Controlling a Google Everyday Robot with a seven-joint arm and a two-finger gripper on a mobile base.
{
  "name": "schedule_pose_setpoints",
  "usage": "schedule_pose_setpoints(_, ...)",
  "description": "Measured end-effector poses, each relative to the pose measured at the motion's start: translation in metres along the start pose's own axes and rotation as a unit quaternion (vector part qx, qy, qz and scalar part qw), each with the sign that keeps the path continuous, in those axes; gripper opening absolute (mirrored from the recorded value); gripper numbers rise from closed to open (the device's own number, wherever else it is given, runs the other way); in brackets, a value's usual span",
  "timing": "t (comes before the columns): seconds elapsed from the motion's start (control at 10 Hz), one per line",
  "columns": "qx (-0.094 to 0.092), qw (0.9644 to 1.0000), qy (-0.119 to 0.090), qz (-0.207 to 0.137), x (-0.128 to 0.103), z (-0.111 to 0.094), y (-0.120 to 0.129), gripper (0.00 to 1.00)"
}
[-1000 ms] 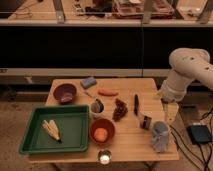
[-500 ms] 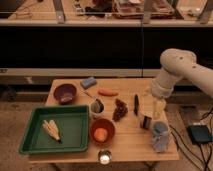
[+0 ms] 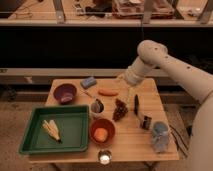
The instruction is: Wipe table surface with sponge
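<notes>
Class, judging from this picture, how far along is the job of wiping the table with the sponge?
Done: nothing visible. In hand: the open gripper hangs empty above the table surface, apart from the sponge. Left: grasping the sponge, which lies untouched near the far edge, and wiping.

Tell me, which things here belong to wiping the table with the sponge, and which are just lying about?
For the job: sponge, near the far edge; table; gripper, open, above the table beside the carrot.

Just lying about: carrot, purple bowl, grapes, green tray, corn, orange bowl, cloth.
</notes>
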Motion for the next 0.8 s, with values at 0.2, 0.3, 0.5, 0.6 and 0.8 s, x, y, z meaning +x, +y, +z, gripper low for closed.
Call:
schedule_pose_setpoints(0.2,0.040,0.9988,-0.009,-0.027,-0.035,0.005,-0.041,0.80)
schedule_pose_setpoints(0.3,0.062,0.9974,-0.006,-0.036,-0.051,0.009,-0.067,0.80)
schedule_pose_setpoints(0.5,0.108,0.9925,0.002,-0.057,-0.087,0.021,-0.120,0.80)
schedule_pose_setpoints(0.6,0.132,0.9890,0.005,-0.067,-0.102,0.026,-0.147,0.80)
schedule_pose_setpoints(0.8,0.151,0.9856,0.008,-0.076,-0.113,0.029,-0.167,0.80)
